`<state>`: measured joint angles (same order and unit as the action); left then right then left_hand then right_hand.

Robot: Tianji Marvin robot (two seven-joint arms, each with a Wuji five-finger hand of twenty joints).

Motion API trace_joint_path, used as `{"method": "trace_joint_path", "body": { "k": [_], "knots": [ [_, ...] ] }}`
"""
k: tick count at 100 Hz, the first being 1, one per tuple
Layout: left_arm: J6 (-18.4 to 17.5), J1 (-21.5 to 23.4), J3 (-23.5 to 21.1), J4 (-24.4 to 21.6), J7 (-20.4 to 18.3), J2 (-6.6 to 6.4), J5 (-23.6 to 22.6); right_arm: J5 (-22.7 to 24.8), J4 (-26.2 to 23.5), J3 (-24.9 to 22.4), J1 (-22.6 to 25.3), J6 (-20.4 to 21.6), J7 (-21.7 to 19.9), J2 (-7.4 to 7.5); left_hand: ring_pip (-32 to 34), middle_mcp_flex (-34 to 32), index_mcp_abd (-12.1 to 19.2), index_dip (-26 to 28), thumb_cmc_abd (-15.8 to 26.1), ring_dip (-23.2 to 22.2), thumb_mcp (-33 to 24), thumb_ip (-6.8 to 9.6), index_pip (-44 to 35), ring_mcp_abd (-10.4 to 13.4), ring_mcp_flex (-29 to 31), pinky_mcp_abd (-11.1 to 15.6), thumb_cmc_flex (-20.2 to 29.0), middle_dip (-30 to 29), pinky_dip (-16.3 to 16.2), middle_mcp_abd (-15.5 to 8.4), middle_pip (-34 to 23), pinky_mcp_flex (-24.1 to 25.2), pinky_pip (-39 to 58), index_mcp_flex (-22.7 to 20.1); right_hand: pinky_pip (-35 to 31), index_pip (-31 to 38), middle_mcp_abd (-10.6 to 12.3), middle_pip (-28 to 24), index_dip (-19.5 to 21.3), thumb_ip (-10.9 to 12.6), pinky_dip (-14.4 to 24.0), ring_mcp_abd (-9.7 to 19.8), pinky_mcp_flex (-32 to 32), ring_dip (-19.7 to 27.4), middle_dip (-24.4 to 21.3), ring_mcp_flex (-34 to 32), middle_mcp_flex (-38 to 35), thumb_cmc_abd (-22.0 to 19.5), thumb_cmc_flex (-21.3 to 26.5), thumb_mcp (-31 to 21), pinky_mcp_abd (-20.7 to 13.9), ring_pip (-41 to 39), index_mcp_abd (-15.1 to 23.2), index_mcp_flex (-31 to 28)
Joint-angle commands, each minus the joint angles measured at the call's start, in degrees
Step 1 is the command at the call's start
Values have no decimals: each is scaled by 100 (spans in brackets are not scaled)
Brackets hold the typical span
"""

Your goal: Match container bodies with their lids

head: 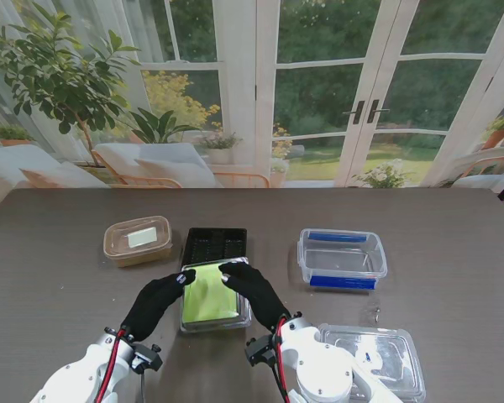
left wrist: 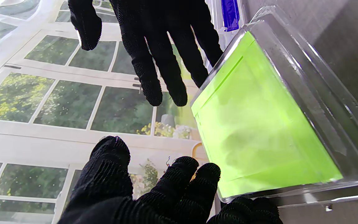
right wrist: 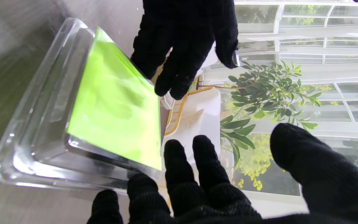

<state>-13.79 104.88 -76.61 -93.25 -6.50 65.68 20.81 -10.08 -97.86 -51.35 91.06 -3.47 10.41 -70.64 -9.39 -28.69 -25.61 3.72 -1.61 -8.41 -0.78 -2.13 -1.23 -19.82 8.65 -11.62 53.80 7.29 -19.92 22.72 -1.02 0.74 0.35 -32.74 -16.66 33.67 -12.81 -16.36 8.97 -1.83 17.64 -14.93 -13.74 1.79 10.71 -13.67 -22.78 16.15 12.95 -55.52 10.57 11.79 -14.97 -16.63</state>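
**Two gloved hands close in on a green-topped lid**

Two black-gloved hands flank a clear plastic lid with a lime-green panel, which sits between them, over a clear body whose rim shows at its edges. The left hand rests at one far corner, the right hand at the other, fingertips touching the rim. Both hands have fingers spread and only loosely curled; the wrist views show fingers alongside the lid's edges rather than wrapped around it — whether either has a true hold on it cannot be told.

Just beyond the fingertips lies a black tray. Farther out past the left hand stands a tan container with its lid on; past the right hand is a clear box with blue clips, and close by the right wrist lies a loose clear lid.

By its look the green-topped lid is thin moulded plastic — light, glossy and likely slippery under knit gloves, with enough flex to bow if squeezed in the middle. The stiffer rim and corners appear the safest places to press or pinch, working opposite edges evenly so it seats flat. The dark wooden table offers a firm surface to push against.
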Motion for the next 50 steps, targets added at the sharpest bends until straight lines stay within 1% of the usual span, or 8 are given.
{"method": "trace_joint_path", "body": {
  "k": [1, 21, 50],
  "knots": [
    [-49, -147, 88, -69, -272, 66, -7, 19, -16, 96, -23, -6, -152, -96, 1112, -140, -27, -14, 196, -322, 147, 146, 19, 345, 560, 406, 6, 50, -236, -93, -22, -384, 612, -83, -88, -41, -41, 17, -46, -173, 254, 398, 1912, -433, 11, -671, 5, 39, 43, 18, -345, -1132, -19, -92],
    [-33, -397, 144, 74, -375, 67, 38, 0, 98, 108, -170, -71, -165, -120, 1109, -135, -16, -14, 193, -321, 147, 146, 22, 346, 555, 409, 9, 49, -225, -92, -18, -381, 605, -81, -79, -40, -41, 20, -43, -173, 260, 401, 1914, -434, 11, -670, 10, 47, 45, 6, -347, -1130, -14, -94],
    [91, -610, 115, 179, -425, 79, 63, -44, 288, 178, -437, -106, -151, -178, 1110, -138, -8, -13, 194, -321, 149, 146, 21, 357, 560, 415, 2, 51, -218, -108, -19, -384, 606, -85, -73, -31, -45, 11, -36, -175, 270, 406, 1929, -436, 16, -685, 1, 49, 59, -5, -353, -1133, -14, -101]
  ]
}}
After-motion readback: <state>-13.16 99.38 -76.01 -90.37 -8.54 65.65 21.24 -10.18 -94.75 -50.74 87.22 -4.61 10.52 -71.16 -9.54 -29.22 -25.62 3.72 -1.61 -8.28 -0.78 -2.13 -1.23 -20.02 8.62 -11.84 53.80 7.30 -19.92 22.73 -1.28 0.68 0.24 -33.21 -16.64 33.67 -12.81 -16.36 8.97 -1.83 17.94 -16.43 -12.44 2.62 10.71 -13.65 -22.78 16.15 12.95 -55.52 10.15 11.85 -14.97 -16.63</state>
